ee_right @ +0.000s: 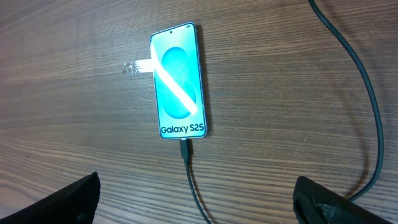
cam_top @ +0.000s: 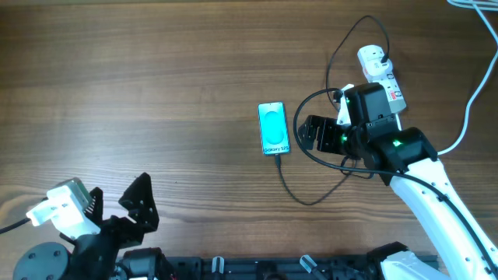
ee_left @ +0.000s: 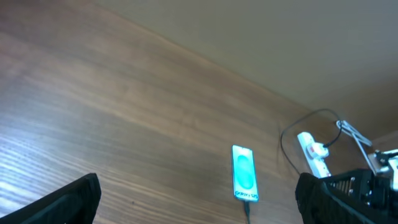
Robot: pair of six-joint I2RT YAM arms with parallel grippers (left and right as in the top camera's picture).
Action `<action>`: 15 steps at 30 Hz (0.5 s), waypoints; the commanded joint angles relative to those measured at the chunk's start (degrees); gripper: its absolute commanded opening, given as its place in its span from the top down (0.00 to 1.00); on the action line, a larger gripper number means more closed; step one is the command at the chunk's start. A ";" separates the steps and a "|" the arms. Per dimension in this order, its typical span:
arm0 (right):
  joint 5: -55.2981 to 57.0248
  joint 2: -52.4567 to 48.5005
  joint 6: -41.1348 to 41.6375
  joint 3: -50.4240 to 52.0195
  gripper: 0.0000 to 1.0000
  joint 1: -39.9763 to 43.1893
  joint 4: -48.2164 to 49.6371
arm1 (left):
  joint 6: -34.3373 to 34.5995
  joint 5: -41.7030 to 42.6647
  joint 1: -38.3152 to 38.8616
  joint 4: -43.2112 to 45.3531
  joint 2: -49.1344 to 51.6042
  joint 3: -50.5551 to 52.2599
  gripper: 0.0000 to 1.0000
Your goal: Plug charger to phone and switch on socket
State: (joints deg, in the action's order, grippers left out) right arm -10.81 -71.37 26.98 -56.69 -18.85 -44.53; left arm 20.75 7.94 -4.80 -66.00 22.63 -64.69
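The phone (cam_top: 273, 128) lies flat on the wood table with its turquoise screen up; it also shows in the right wrist view (ee_right: 178, 81) and the left wrist view (ee_left: 244, 173). The black charger cable (cam_top: 299, 194) has its plug tip (ee_right: 185, 149) in the phone's bottom edge. The cable loops right and up to the white adapter (cam_top: 372, 56) on the white socket strip (cam_top: 383, 76). My right gripper (cam_top: 308, 134) is open and empty just right of the phone, its fingers either side of the cable (ee_right: 199, 205). My left gripper (cam_top: 117, 204) is open and empty at the front left.
The socket's thick white cord (cam_top: 473, 93) runs off the back right. The right arm (cam_top: 420, 167) partly covers the strip's near end. The socket also shows in the left wrist view (ee_left: 313, 155). The table's far edge (ee_left: 205, 56) meets a plain wall.
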 commanded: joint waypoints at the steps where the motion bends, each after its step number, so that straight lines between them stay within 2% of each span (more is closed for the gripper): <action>1: 1.03 -0.44 0.17 1.03 0.00 0.07 0.59 | 0.72 -1.38 -0.31 3.93 -0.42 0.61 0.00; 3: 2.08 -0.44 0.00 2.51 0.00 0.09 1.22 | 0.70 -1.40 -0.31 10.54 -0.42 2.95 0.00; 7: 16.94 -0.42 0.07 2.27 0.00 0.59 5.51 | 0.72 -1.38 -0.31 25.05 -0.42 13.07 0.00; 13: 13.03 -0.44 1.46 -1.44 0.00 10.86 7.91 | 1.01 -1.25 -0.31 36.15 -0.42 23.58 0.00; 15: 10.93 -0.44 1.38 -1.70 0.00 15.78 8.28 | 1.20 2.01 -0.31 39.43 -0.42 25.35 0.00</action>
State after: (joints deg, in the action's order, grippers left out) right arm 1.56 -71.46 27.46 -56.38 -8.10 -36.86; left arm 21.41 7.22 -4.80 -29.69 22.55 -41.36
